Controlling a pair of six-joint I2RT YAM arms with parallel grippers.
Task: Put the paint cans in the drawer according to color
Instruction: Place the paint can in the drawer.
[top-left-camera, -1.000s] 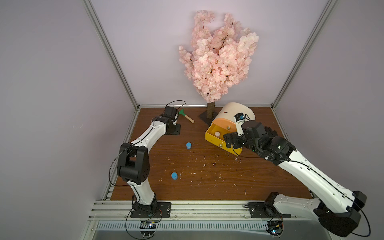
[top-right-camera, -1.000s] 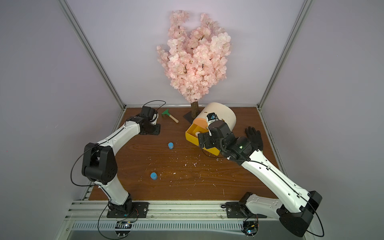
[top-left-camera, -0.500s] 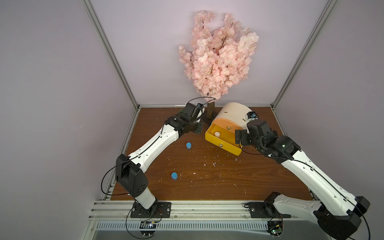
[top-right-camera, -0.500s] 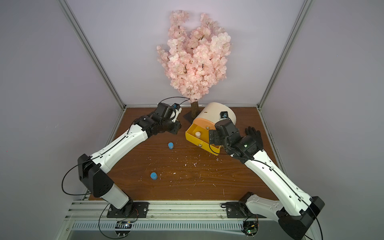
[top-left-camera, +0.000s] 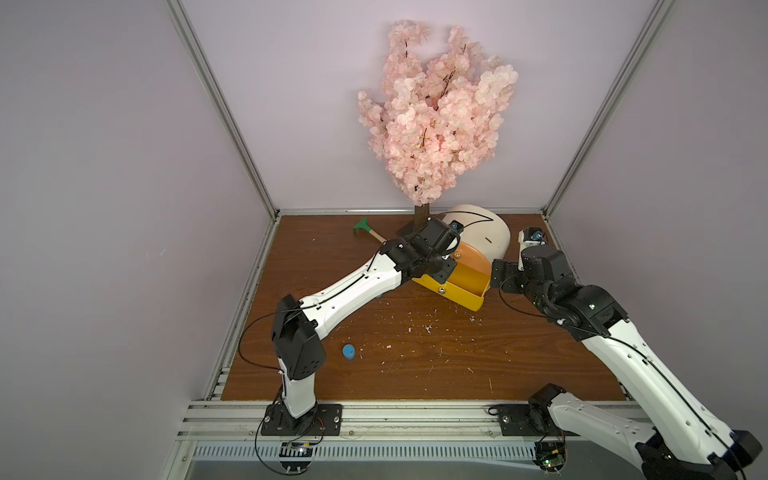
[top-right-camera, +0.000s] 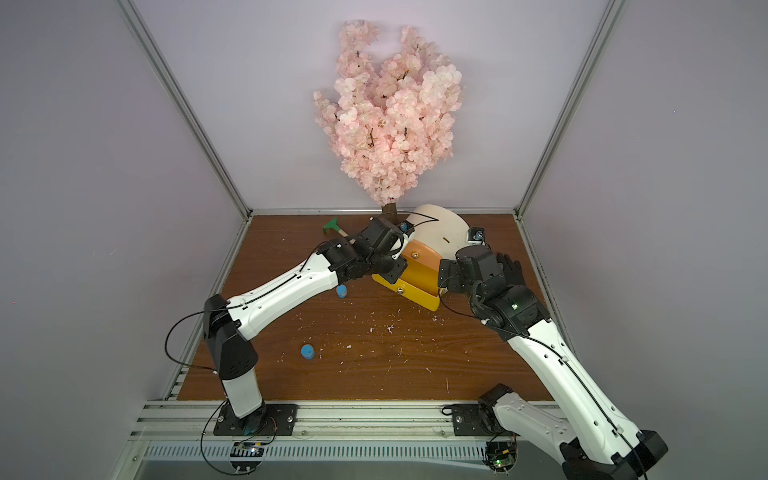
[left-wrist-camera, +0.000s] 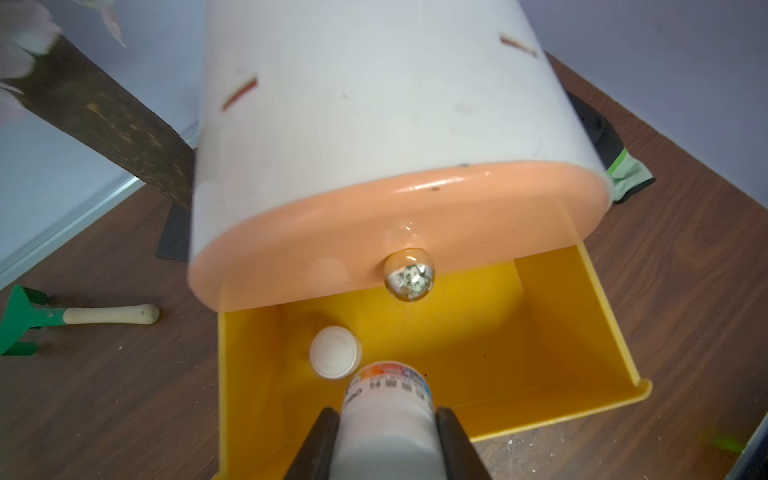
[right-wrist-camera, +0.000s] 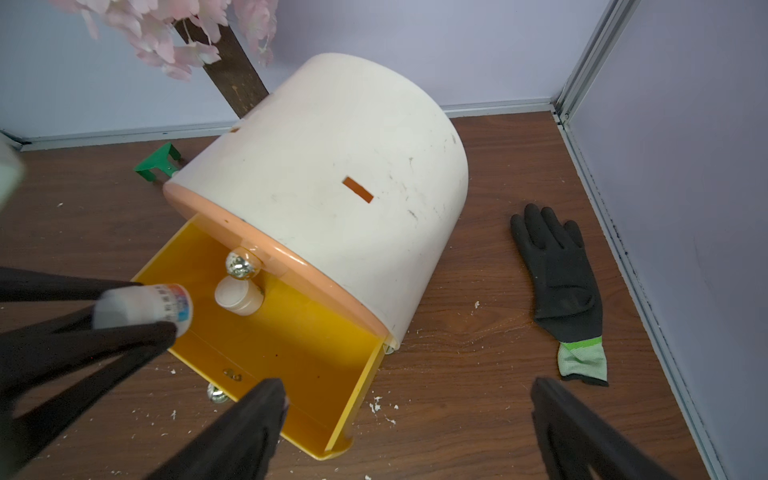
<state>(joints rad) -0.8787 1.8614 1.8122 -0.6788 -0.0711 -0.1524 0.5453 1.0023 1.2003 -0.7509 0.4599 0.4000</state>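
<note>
Sorting is progressing: left gripper is pinching a white can above the open yellow drawer, a second white can lying just beyond its tips. Right gripper is idling wide open, empty; two blue cans are waiting to the left of the left gripper.

Lilac walls enclose a brown wooden floor and pink blossom tree.

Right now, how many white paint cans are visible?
2: one white paint can inside the open yellow drawer; second white can in the left gripper. Others may be hidden.
</note>
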